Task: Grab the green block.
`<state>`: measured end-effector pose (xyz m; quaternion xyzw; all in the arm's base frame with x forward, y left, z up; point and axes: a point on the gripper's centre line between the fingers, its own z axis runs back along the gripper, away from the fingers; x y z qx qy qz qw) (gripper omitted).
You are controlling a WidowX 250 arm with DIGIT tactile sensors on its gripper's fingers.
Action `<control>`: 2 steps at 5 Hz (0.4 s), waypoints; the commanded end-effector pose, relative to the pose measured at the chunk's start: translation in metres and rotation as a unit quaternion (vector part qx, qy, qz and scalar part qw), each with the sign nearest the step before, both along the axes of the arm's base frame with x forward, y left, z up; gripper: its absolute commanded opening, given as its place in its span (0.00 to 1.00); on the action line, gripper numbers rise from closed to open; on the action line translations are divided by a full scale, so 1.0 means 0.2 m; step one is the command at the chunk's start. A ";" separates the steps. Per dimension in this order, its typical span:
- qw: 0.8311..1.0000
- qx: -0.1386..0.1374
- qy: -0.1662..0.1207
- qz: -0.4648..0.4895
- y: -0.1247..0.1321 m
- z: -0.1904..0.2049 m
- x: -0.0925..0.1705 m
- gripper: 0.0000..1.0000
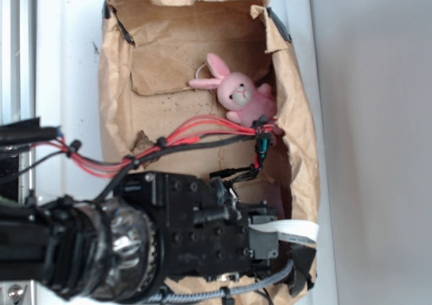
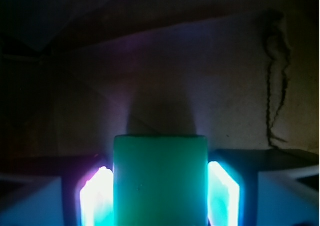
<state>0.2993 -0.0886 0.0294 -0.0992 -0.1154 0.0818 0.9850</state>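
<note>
Wrist view shows the green block (image 2: 160,178) at bottom center, clamped between the end effector (image 2: 160,196) and its glowing fingers (image 2: 95,198). Exterior view: the pink bunny (image 1: 239,94) lies upper center inside the brown paper bag (image 1: 297,116), the black arm (image 1: 169,234) lower left.

I am looking down at a white surface (image 1: 67,62) that is filling the left and middle of the exterior view, with daylight washing it out evenly. At three o'clock a plain grey wall (image 1: 378,143) is running the full height of the picture. At nine o'clock a metal rail (image 1: 15,48) is standing along the edge. In the wrist view I am seeing the green block between the glowing fingers and dim brown paper (image 2: 200,76), with a dark crack trailing down at two o'clock.
</note>
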 end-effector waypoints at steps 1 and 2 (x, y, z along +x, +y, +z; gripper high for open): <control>0.995 -0.015 -0.033 0.098 0.34 0.37 0.13 0.00; 0.993 -0.019 -0.044 0.106 0.43 0.47 0.12 0.00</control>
